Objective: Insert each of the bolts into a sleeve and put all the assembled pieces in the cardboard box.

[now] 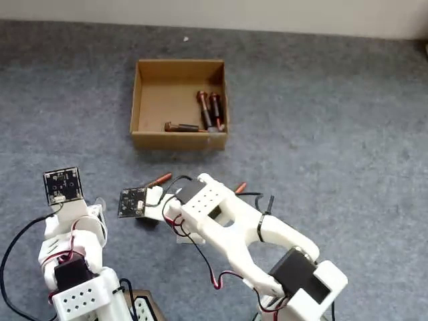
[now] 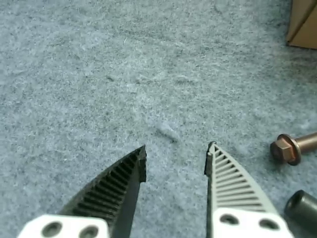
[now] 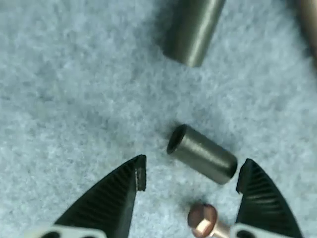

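**Both my grippers released, the right one astride a loose sleeve**

A short dark sleeve [image 3: 202,154] lies on its side on the grey carpet [image 1: 334,120], its open end in plain sight. My right gripper [image 3: 193,173] hangs over it with the jaws spread wide, one finger on each side of it, and neither finger touches it. Just beside that sleeve, close to one dark finger, sits the copper hex head of a bolt [image 3: 202,220]. A second sleeve [image 3: 193,29] lies farther out, apart from the first.

My left gripper [image 2: 176,158] is released too, with only carpet between its fingers. Off to the side of its pale finger lie another bolt [image 2: 292,148], its flanged head turned toward me, and the dark end of a sleeve; I cannot tell which of the two sleeves it is.

In the high view my right arm [image 1: 241,234] reaches from the lower right to the centre of the frame, and my left arm [image 1: 73,247] stands at the lower left. Two copper bolt ends show beside the right arm, one [image 1: 159,180] at centre left and one [image 1: 240,188] just right of centre.

The cardboard box [image 1: 179,140] stands in the upper middle of the frame, well apart from both grippers. Three assembled pieces [image 1: 207,110] lie in it, two side by side against its right wall and one along its near wall
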